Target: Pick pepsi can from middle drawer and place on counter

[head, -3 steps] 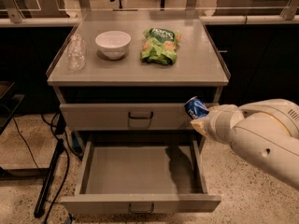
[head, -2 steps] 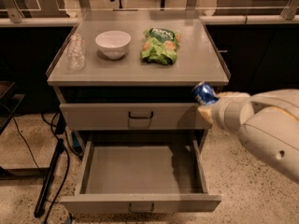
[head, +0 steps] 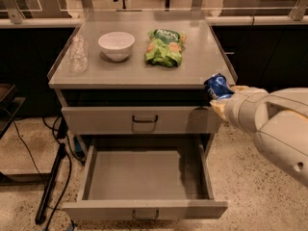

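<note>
The pepsi can (head: 218, 86), dark blue with a silver rim, hangs tilted in the air just off the front right corner of the counter (head: 195, 66), at about the level of its edge. My gripper (head: 219, 96) is shut on the can from the right and below, at the end of the big white arm (head: 274, 121). The middle drawer (head: 144, 177) is pulled out below, with a bare grey floor.
On the counter stand a white bowl (head: 116, 44), a green snack bag (head: 164, 47) and a clear plastic bottle. Another grey drawer front (head: 144, 120) above the open one is shut. Dark cables and a stand leg (head: 50, 182) lie on the floor at left.
My gripper has lifted the pepsi can from in front of the shut drawer front up to the level of the counter's front right corner and slightly rightward.
</note>
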Tool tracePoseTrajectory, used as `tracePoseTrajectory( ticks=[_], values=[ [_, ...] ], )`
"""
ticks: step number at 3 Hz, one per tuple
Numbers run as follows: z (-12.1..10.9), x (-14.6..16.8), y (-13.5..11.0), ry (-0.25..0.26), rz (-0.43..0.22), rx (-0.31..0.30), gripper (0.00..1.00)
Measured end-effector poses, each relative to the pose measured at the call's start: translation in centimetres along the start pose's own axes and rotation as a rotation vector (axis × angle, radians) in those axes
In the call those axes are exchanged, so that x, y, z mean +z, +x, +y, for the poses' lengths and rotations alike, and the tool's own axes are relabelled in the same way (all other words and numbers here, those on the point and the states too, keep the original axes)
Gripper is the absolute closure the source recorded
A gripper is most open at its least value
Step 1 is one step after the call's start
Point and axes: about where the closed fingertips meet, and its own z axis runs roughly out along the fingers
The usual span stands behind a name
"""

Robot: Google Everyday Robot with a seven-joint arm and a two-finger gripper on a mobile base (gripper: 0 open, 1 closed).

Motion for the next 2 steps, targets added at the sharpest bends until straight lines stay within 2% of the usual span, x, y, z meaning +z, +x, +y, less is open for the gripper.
tracePoseTrajectory(
  ticks=[1,2],
  values=[
    [-1.4,0.5,-0.4,0.022,-0.017,0.041,1.00],
    [-4.1,1.3,-2.0,0.071,-0.046,0.086,1.00]
  ],
)
